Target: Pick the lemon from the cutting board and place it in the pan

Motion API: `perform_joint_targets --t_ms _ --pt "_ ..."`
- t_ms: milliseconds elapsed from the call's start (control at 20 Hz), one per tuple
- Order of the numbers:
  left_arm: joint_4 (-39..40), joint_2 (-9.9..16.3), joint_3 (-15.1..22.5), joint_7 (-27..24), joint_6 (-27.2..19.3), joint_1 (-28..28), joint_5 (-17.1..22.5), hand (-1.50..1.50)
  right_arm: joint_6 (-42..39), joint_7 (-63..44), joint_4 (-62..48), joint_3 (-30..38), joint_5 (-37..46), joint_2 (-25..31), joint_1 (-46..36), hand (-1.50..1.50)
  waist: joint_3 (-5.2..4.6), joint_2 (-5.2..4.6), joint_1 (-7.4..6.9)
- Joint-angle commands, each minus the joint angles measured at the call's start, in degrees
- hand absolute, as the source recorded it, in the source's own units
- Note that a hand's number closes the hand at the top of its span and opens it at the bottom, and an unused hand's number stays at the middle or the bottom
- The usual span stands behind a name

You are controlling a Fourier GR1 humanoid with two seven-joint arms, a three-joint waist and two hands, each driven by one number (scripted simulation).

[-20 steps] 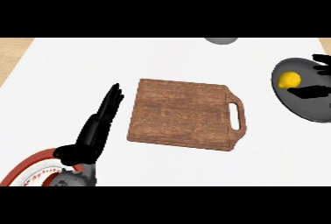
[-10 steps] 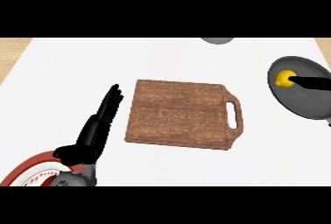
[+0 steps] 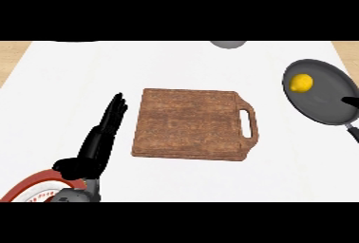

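Sitting inside the pan (image 3: 329,102) near the bench's (image 3: 77,76) right edge, toward the pan's far rim, the lemon (image 3: 301,82) is already where the task wants it, so the placing step looks done. Only a black tip of the right hand (image 3: 349,100) shows at the pan's near right side; whether its fingers are apart or together I cannot tell. Left of the bare cutting board (image 3: 191,124) the left hand (image 3: 107,128) rests with fingers straight and together, holding nothing, likely parked clear.
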State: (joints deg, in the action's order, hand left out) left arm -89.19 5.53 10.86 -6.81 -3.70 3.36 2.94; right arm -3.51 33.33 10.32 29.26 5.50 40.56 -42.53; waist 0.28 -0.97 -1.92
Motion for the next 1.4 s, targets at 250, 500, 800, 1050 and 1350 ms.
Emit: perform_joint_targets --t_ms 250,500,800,1050,1350 --pt "1.6 0.26 -1.71 -1.32 1.63 -0.15 0.91 0.0 -16.93 7.98 0.17 -0.18 -1.04 4.01 7.71 -1.5 -0.12 0.42 0.78" --pt "-4.41 -1.23 0.94 1.5 -0.82 -4.33 -1.32 0.0 -16.49 11.03 0.7 -0.78 -0.7 4.43 9.91 -1.5 -0.13 0.6 0.63" --pt "2.73 0.58 -3.72 -0.26 2.45 0.73 0.57 0.0 -17.65 14.93 1.59 -2.58 0.42 3.3 13.08 -1.5 -0.16 0.6 1.09" --pt "7.01 -0.47 -5.29 -2.61 3.22 3.23 0.88 0.0 -15.52 15.63 2.04 -2.94 0.2 2.78 14.02 -1.5 -0.17 0.6 1.27" --pt "2.16 -1.95 -2.01 -2.85 2.12 -1.44 -1.8 0.0 -13.93 16.32 0.2 -3.43 1.01 4.98 14.58 -1.5 -0.09 0.48 0.72"
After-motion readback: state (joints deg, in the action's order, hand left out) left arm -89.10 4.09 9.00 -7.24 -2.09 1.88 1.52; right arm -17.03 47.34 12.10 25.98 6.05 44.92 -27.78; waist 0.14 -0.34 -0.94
